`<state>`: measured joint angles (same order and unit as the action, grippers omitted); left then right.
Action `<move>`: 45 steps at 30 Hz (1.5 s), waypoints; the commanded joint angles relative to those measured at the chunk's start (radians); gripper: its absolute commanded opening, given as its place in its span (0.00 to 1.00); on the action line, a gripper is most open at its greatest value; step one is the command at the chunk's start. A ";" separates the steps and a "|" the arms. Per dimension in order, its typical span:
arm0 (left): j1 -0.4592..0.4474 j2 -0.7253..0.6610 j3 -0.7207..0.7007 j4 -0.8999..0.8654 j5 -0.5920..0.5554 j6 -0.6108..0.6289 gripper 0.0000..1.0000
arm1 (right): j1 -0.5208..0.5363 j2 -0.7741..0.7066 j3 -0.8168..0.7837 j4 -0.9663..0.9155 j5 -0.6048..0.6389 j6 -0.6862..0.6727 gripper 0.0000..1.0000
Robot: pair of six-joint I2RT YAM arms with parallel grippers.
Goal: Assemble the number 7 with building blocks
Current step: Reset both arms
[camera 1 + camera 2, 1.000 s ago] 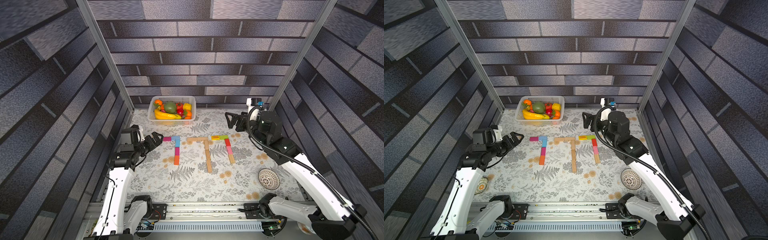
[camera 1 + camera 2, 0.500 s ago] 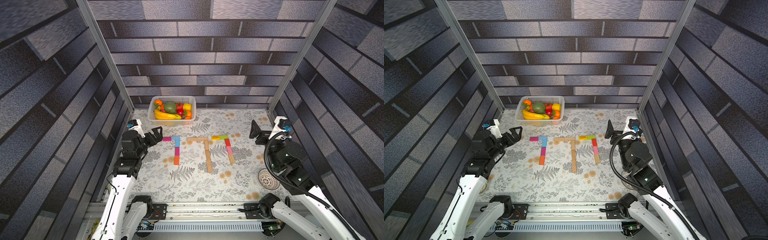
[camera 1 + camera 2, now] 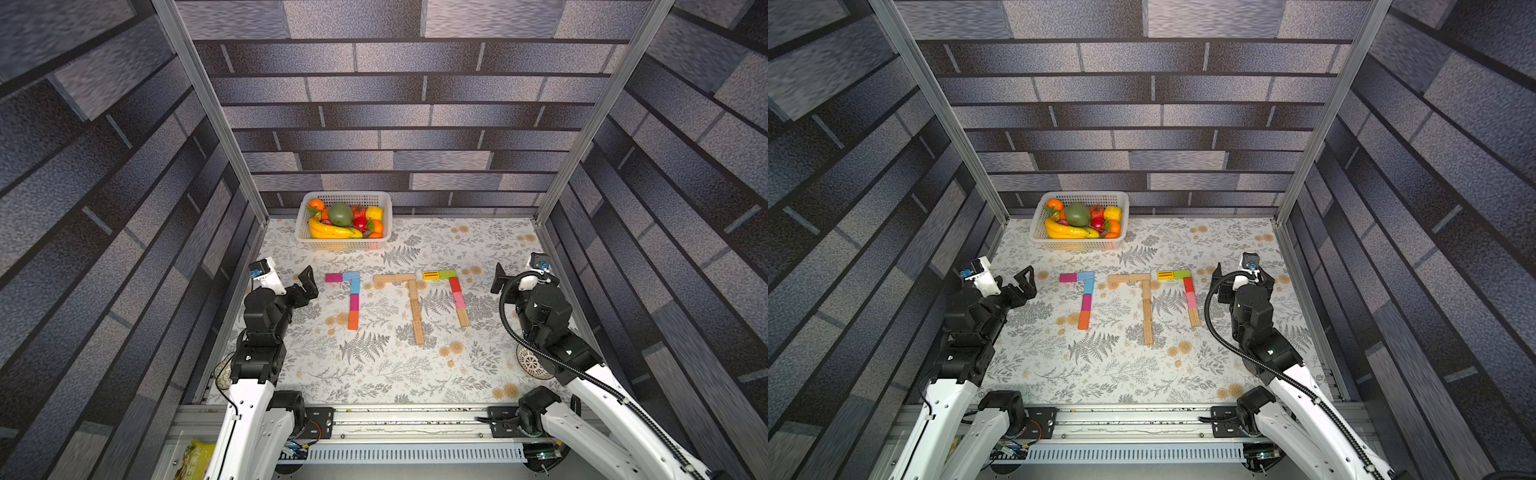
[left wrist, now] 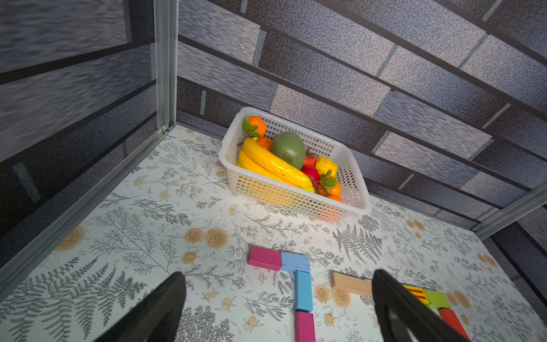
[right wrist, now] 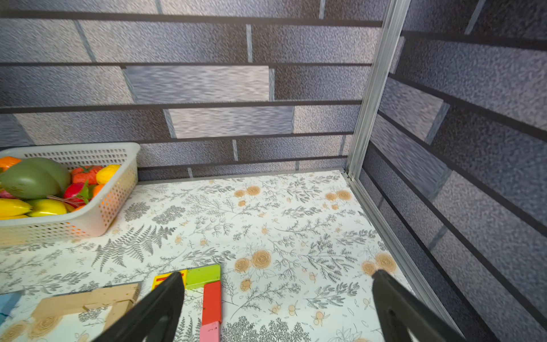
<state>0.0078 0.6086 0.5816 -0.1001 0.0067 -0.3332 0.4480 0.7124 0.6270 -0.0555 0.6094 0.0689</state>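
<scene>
Three number 7 figures of building blocks lie side by side on the floral mat. The left figure point(image 3: 354, 286) point(image 4: 303, 291) is magenta, blue and orange. The middle one point(image 3: 414, 307) is plain tan wood. The right one point(image 3: 455, 284) point(image 5: 211, 302) runs yellow, green, red, pink and tan. My left gripper point(image 3: 306, 282) point(image 4: 276, 296) hovers open just left of the magenta and blue bar, holding nothing. My right gripper point(image 5: 276, 296) is open and empty, to the right of the green and red corner; one finger point(image 3: 496, 279) shows in a top view.
A white mesh basket point(image 3: 343, 245) of plastic fruit stands at the back, left of centre. A round patterned white dish point(image 3: 532, 363) lies near the right wall, partly under the right arm. Metal posts and brick-pattern walls close both sides, and a rail point(image 3: 407, 419) runs along the front.
My right arm has pulled back from the yellow and green bar toward the right wall and the front. My left arm has drawn its body in; its gripper stays near the same spot.
</scene>
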 commanded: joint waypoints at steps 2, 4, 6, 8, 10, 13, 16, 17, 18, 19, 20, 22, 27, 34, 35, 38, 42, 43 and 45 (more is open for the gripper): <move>0.022 -0.003 -0.017 -0.067 -0.081 0.034 1.00 | -0.079 0.043 -0.048 0.054 -0.022 0.059 1.00; 0.030 0.002 -0.022 -0.083 -0.119 0.014 1.00 | -0.119 0.083 -0.079 0.105 -0.048 0.059 1.00; 0.038 0.001 -0.033 -0.085 -0.139 0.011 1.00 | -0.161 0.142 -0.108 0.157 -0.092 0.058 1.00; 0.045 0.005 -0.041 -0.093 -0.166 0.008 1.00 | -0.194 0.206 -0.140 0.238 -0.122 0.052 1.00; 0.059 0.012 -0.046 -0.102 -0.179 0.025 1.00 | -0.221 0.287 -0.166 0.340 -0.148 0.040 1.00; 0.091 0.022 -0.059 -0.097 -0.197 0.023 1.00 | -0.262 0.406 -0.176 0.454 -0.163 0.055 1.00; 0.136 0.043 -0.060 -0.085 -0.186 0.002 1.00 | -0.310 0.499 -0.171 0.541 -0.187 0.055 1.00; 0.148 0.050 -0.060 -0.075 -0.179 0.000 1.00 | -0.326 0.524 -0.167 0.555 -0.204 0.056 1.00; 0.160 0.063 -0.060 -0.064 -0.169 -0.001 1.00 | -0.345 0.554 -0.165 0.583 -0.226 0.055 1.00; 0.171 0.075 -0.060 -0.052 -0.158 -0.002 1.00 | -0.361 0.568 -0.144 0.560 -0.230 0.049 1.00; 0.180 0.089 -0.061 -0.040 -0.150 -0.004 1.00 | -0.377 0.585 -0.139 0.573 -0.244 0.037 1.00; 0.193 0.120 -0.062 -0.007 -0.145 -0.006 1.00 | -0.410 0.621 -0.133 0.598 -0.278 0.043 1.00; 0.211 0.205 -0.065 0.080 -0.167 0.008 1.00 | -0.443 0.686 -0.166 0.661 -0.328 0.054 1.00; 0.226 0.379 -0.085 0.267 -0.183 0.033 1.00 | -0.449 0.726 -0.194 0.740 -0.348 0.058 1.00; 0.225 0.414 -0.086 0.307 -0.182 0.033 1.00 | -0.449 0.726 -0.193 0.738 -0.348 0.058 1.00; 0.217 0.530 -0.076 0.405 -0.174 0.044 1.00 | -0.449 0.726 -0.190 0.732 -0.350 0.058 1.00; 0.192 0.658 -0.065 0.519 -0.155 0.107 1.00 | -0.450 0.726 -0.188 0.729 -0.351 0.057 1.00; 0.186 0.687 -0.062 0.539 -0.147 0.124 1.00 | -0.450 0.726 -0.187 0.728 -0.352 0.059 1.00; 0.169 0.739 -0.053 0.558 -0.131 0.133 1.00 | -0.452 0.729 -0.183 0.720 -0.352 0.059 1.00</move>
<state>0.1947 1.3109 0.5095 0.3584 -0.1516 -0.2577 0.0036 1.4349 0.4419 0.6449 0.2661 0.1158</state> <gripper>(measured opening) 0.996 0.999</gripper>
